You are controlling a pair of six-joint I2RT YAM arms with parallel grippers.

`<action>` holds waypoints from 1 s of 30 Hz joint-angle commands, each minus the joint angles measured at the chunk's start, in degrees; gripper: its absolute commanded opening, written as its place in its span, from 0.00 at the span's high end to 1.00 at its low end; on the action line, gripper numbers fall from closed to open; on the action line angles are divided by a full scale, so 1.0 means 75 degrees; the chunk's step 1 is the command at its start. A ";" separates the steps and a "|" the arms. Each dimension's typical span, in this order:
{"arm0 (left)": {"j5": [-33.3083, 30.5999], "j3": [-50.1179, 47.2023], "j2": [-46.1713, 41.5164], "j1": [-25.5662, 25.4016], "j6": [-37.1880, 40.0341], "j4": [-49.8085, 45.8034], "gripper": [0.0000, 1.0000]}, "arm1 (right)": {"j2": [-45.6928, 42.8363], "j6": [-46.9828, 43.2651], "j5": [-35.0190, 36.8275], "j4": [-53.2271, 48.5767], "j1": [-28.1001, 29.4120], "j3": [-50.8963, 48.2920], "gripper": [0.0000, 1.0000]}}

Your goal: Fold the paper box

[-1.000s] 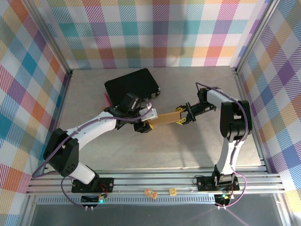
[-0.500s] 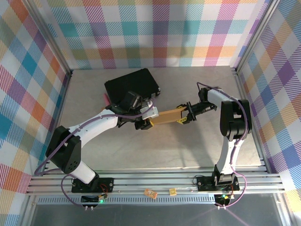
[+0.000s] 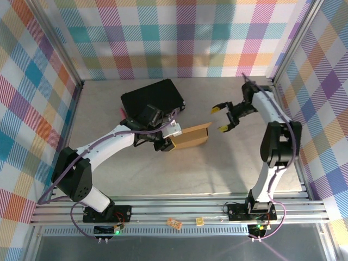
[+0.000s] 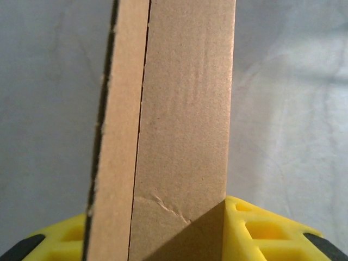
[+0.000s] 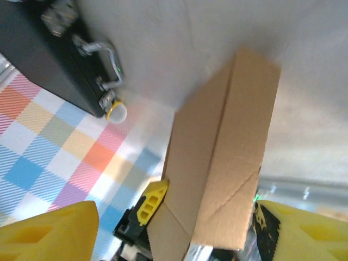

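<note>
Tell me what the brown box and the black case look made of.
Paper box: brown cardboard, matte, with fibrous grain, creases and a rough cut edge. Black case: probably hard plastic, smooth dull black; its handle looks like shiny metal.

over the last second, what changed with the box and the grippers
The right gripper let go of the paper box, opened wide and drew back toward the far right. The left gripper closed on the box's other end, and the black case has not moved.
</note>
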 commanded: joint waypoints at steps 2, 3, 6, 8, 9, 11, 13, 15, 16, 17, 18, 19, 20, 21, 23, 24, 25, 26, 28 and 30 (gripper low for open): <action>0.0633 0.0198 -0.0357 0.0070 -0.0310 -0.1150 0.67 | -0.1597 -0.1776 0.2149 0.0743 -0.0061 0.0118 0.34; 0.0696 0.0166 -0.0387 0.0081 -0.0333 -0.1256 0.67 | -0.2095 -0.2247 0.2409 0.1459 0.0047 -0.0238 0.36; 0.0791 0.0199 -0.0395 0.0116 -0.0353 -0.1607 0.67 | -0.3485 -0.4034 0.2882 0.3809 0.0634 -0.1851 0.44; 0.0792 0.0291 -0.0325 0.0168 -0.0333 -0.1819 0.67 | -0.4203 -0.5466 0.2746 0.5145 0.1126 -0.2941 0.47; 0.0803 0.0339 -0.0279 0.0214 -0.0317 -0.1914 0.67 | -0.4477 -0.6301 0.2602 0.5588 0.1381 -0.3373 0.47; 0.0826 0.0389 -0.0204 0.0330 -0.0305 -0.2012 0.68 | -0.4680 -0.7761 0.2347 0.5612 0.1607 -0.3702 0.50; 0.0849 0.0429 -0.0154 0.0447 -0.0297 -0.2048 0.68 | -0.4590 -0.9033 0.2023 0.4926 0.1617 -0.3602 0.56; 0.0850 0.0440 -0.0134 0.0532 -0.0242 -0.2023 0.68 | -0.4441 -1.0061 0.1711 0.4207 0.1617 -0.3469 0.58; 0.0850 0.0468 -0.0110 0.0571 -0.0193 -0.2031 0.68 | -0.4427 -1.0722 0.1432 0.3975 0.1636 -0.3514 0.56; 0.0850 0.0503 -0.0078 0.0595 -0.0147 -0.2054 0.68 | -0.4412 -1.1123 0.1187 0.3848 0.1651 -0.3558 0.52; 0.0860 0.0548 -0.0029 0.0629 -0.0114 -0.2077 0.68 | -0.4307 -1.1464 0.0939 0.3662 0.1658 -0.3525 0.48; 0.0873 0.0575 0.0004 0.0650 -0.0081 -0.2102 0.68 | -0.4159 -1.1737 0.0833 0.3448 0.1686 -0.3457 0.46; 0.0875 0.0592 0.0032 0.0665 -0.0050 -0.2104 0.68 | -0.3983 -1.1959 0.0787 0.3272 0.1736 -0.3352 0.44; 0.0874 0.0593 0.0057 0.0679 -0.0009 -0.2108 0.68 | -0.3829 -1.2217 0.0689 0.3122 0.1783 -0.3269 0.44; 0.0853 0.0581 0.0078 0.0703 0.0067 -0.2115 0.68 | -0.3512 -1.2599 0.0611 0.2854 0.1921 -0.3050 0.43; 0.0830 0.0581 0.0087 0.0724 0.0091 -0.2104 0.69 | -0.3348 -1.2691 0.0716 0.2816 0.2012 -0.2937 0.43; 0.0827 0.0581 0.0082 0.0749 0.0105 -0.2094 0.69 | -0.3218 -1.2714 0.0854 0.2827 0.2096 -0.2872 0.43; 0.0833 0.0593 0.0081 0.0779 0.0113 -0.2081 0.69 | -0.3044 -1.2756 0.0995 0.2829 0.2150 -0.2787 0.43; 0.0838 0.0613 0.0078 0.0809 0.0116 -0.2046 0.69 | -0.2762 -1.2759 0.1210 0.2913 0.2212 -0.2655 0.43; 0.0830 0.0640 0.0092 0.0820 0.0116 -0.2025 0.69 | -0.2512 -1.2650 0.1241 0.3012 0.2223 -0.2481 0.43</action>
